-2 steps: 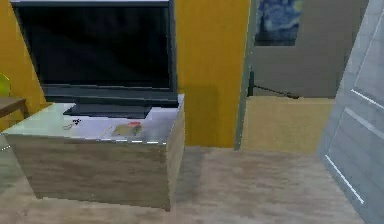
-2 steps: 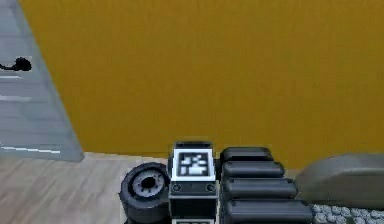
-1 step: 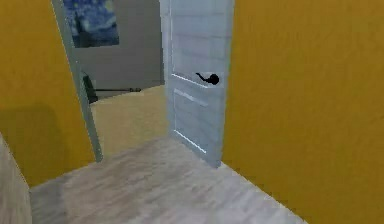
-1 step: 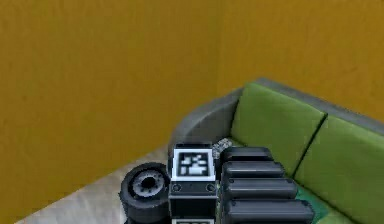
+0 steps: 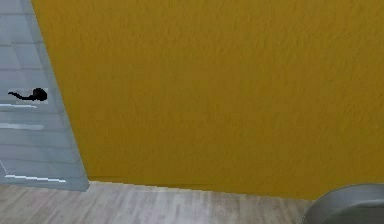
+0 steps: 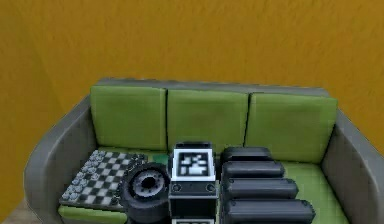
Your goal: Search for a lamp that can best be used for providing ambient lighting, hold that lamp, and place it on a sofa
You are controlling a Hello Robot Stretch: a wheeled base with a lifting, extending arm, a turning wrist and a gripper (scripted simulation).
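pincer point(image 6: 148, 192): dark round body, nearest; grip state cannot tell, load cannot tell
chessboard point(image 6: 98, 176): just beside pincer, lying flat
sofa point(image 6: 207, 118): green cushions, grey frame, under and behind pincer
wall point(image 6: 200, 40): yellow, behind sofa

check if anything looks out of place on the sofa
A chessboard lies flat on the sofa seat at the arm side view's left, an odd spot for a game board. Nothing looks spilled or damaged.
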